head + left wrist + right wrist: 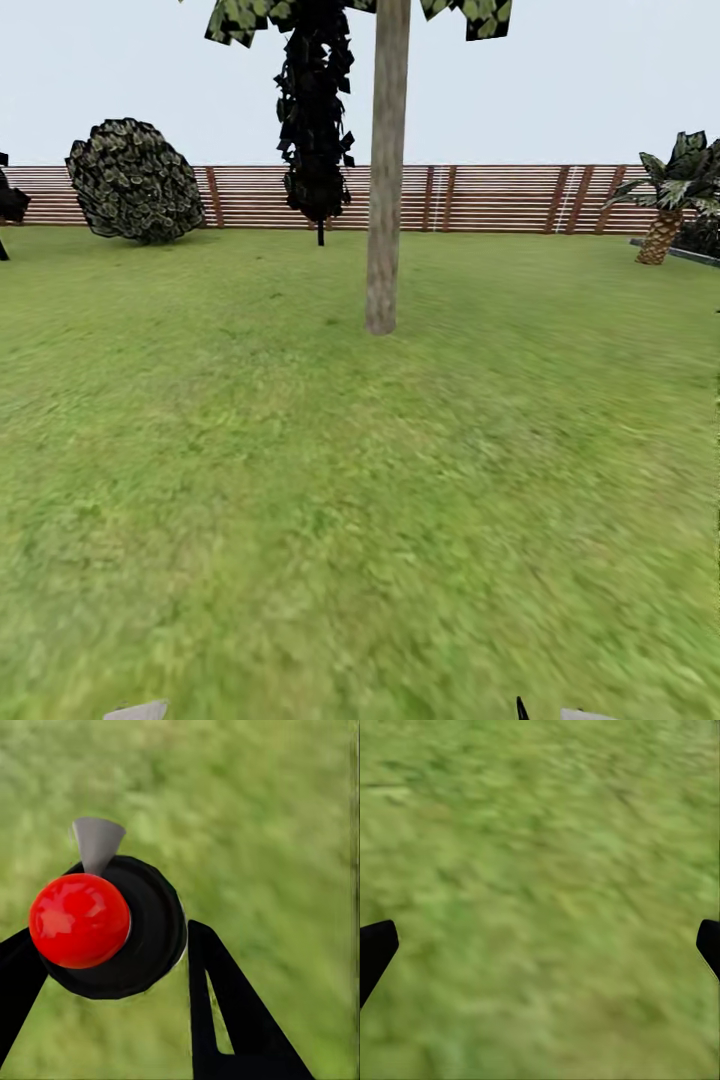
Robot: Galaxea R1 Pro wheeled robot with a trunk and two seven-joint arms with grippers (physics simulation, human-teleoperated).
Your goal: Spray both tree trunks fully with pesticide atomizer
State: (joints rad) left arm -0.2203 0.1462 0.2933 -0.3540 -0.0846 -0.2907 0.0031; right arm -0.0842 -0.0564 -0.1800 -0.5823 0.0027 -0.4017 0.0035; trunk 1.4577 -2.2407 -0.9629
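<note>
In the left wrist view the pesticide atomizer (142, 937) is a round black bottle seen end-on, with a shiny red ball (79, 921) and a grey cone nozzle (97, 840). My left gripper (112, 964) is shut on it, a black finger (225, 1012) on each side, over blurred grass. My right gripper (544, 945) is open above bare lawn, its fingertips (375, 949) at the picture's two edges. In the head view one tree trunk (385, 190), pale grey-brown and straight, rises from the lawn ahead, slightly right of centre. No whitish specks show on it.
A black conifer (315, 110) stands behind the trunk to its left, near the brown slat fence (480, 198). A round dark shrub (135, 180) is at the far left and a palm-like plant (668, 205) at the far right. Open grass (350, 500) lies between me and the trunk.
</note>
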